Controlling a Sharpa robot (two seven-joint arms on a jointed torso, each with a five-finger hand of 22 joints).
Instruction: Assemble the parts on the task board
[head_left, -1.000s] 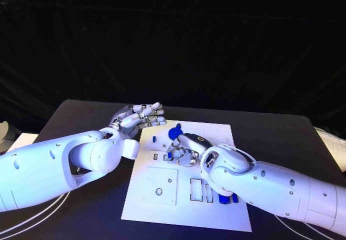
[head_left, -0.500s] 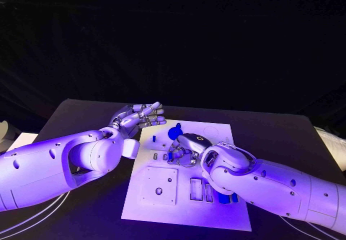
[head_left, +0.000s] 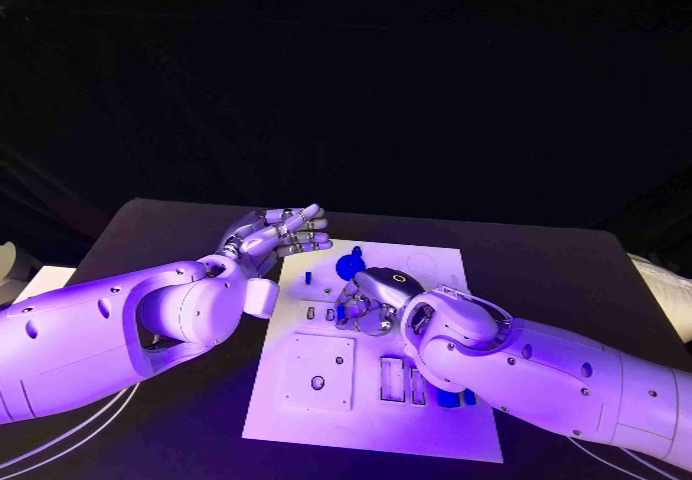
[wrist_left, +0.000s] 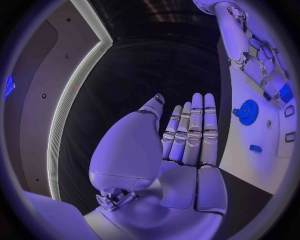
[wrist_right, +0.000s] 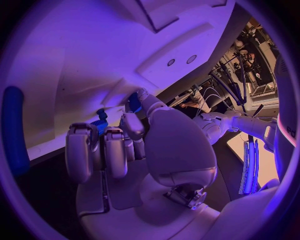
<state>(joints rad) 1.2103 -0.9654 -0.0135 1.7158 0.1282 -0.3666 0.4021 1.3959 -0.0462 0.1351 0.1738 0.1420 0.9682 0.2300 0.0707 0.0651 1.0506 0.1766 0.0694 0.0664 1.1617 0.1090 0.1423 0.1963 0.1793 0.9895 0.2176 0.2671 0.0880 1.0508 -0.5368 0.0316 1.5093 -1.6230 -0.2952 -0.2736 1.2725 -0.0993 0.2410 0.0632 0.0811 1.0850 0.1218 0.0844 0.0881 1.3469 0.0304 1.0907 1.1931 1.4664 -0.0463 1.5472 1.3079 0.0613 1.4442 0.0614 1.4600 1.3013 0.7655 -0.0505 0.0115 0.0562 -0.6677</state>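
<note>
The white task board (head_left: 310, 420) lies in the middle of the black table. My right hand (head_left: 369, 302) is curled down over the board's middle; its fingertips pinch a small blue part (wrist_right: 100, 123) above the board (wrist_right: 81, 55). A blue gear (head_left: 351, 266) sits just beyond that hand and shows again as the gear (wrist_left: 247, 111) beside the left hand. My left hand (head_left: 277, 235) hovers beyond the board's far left corner, flat, fingers (wrist_left: 190, 131) straight, holding nothing. A small blue piece (wrist_left: 255, 148) lies on the board (wrist_left: 240, 85) near it.
Two blue parts (head_left: 453, 397) lie beside empty slots near the board's right edge, under my right forearm. A raised square plate (head_left: 317, 372) with a hole sits on the board's near left. A long blue piece (wrist_right: 14, 131) lies beside the right hand.
</note>
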